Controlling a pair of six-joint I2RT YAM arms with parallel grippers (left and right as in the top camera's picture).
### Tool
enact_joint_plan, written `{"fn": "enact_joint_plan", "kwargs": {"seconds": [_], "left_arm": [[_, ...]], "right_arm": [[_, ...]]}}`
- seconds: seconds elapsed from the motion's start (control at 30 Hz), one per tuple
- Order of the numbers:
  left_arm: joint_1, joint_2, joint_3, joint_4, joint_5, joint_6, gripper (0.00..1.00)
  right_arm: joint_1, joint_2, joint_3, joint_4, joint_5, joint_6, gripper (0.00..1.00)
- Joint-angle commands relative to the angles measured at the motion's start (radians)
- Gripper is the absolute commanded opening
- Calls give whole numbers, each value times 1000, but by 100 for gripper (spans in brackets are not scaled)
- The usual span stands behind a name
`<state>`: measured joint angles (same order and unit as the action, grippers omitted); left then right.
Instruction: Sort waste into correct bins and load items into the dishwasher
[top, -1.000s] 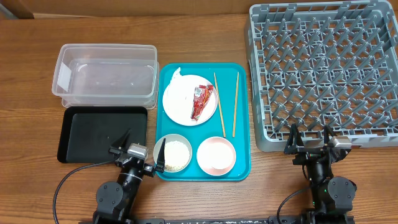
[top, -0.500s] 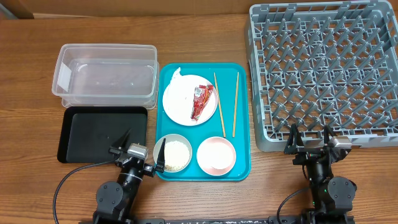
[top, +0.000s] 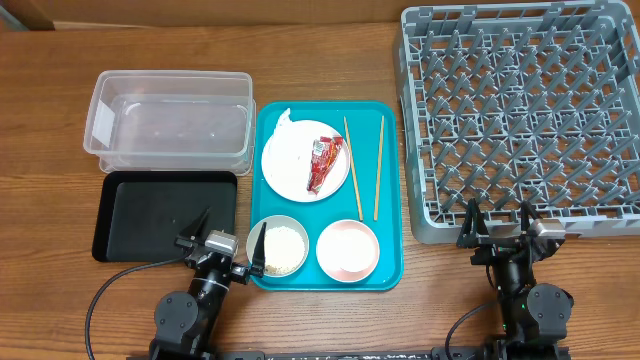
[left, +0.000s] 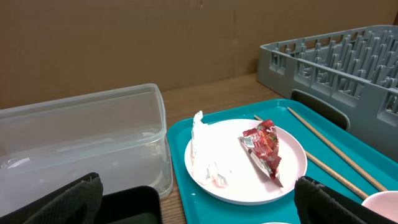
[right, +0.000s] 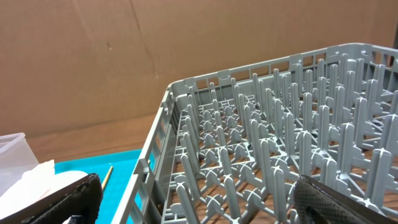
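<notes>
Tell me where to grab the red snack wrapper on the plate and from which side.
Probably its wider, bunched far end, from straight above. The red wrapper lies flat on the white plate, tapering thin toward the near end, so only those raised folds offer a pinch.

Both arms sit folded low, side by side. The left gripper (top: 230, 238) and the right gripper (top: 497, 222) each have their fingers spread wide, gripping nothing.
</notes>
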<state>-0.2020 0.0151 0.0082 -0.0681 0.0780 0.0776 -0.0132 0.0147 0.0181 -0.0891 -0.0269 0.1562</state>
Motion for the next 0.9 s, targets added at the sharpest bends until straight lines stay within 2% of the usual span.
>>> {"fn": "enact_joint_plan", "kwargs": {"seconds": [0.0, 0.1, 0.2, 0.3, 0.47, 0.6, 0.87], "left_arm": [[5, -9, -3, 1, 33, -9, 100], [5, -9, -3, 13, 165, -187, 100], [5, -9, -3, 53, 181, -287, 100], [5, -9, 18, 125, 230, -333, 100], [5, 52, 199, 96, 169, -358, 100], [5, 241, 429, -59, 161, -355, 100], [5, 845, 1034, -685, 417, -319, 100]], "right_arm": [[-4, -12, -10, 10, -27, 29, 100], [-4, -12, -10, 16, -82, 191, 100], [-4, -12, 5, 31, -211, 218, 100], [-4, -12, 64, 1, -287, 219, 100], [-4, 43, 346, -260, -334, 213, 100], [-4, 213, 587, -453, -335, 203, 100], [-4, 671, 1028, -779, -334, 135, 100]]}}
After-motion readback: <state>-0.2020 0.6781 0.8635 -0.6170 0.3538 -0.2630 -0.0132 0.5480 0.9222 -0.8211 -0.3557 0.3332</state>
